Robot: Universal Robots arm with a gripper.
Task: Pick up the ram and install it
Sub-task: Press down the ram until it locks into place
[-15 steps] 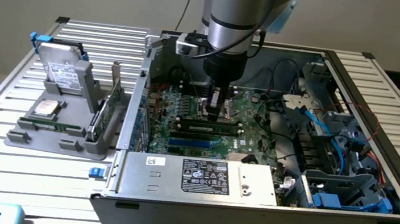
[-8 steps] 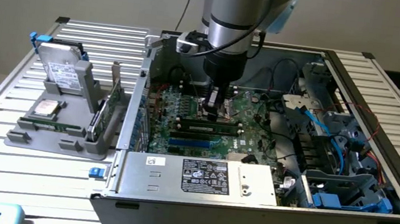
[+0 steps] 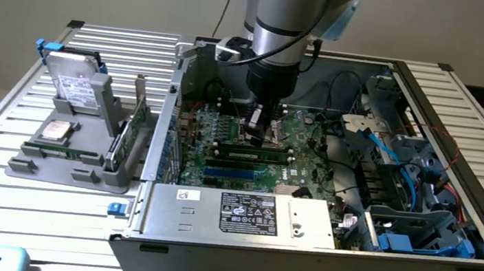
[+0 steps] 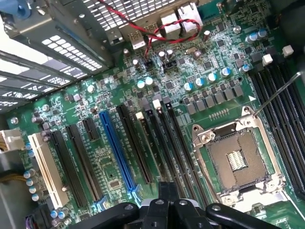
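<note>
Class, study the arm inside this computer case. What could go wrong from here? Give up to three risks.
1. The shut tool hangs low over the motherboard; a slip might scrape its parts.
2. The open CPU socket lies close by; a touch could bend its contacts.
3. Red wires cross the case near the board and might snag the arm.

Long green ram (image 3: 253,155) with black chips, horizontal on the motherboard.
</note>
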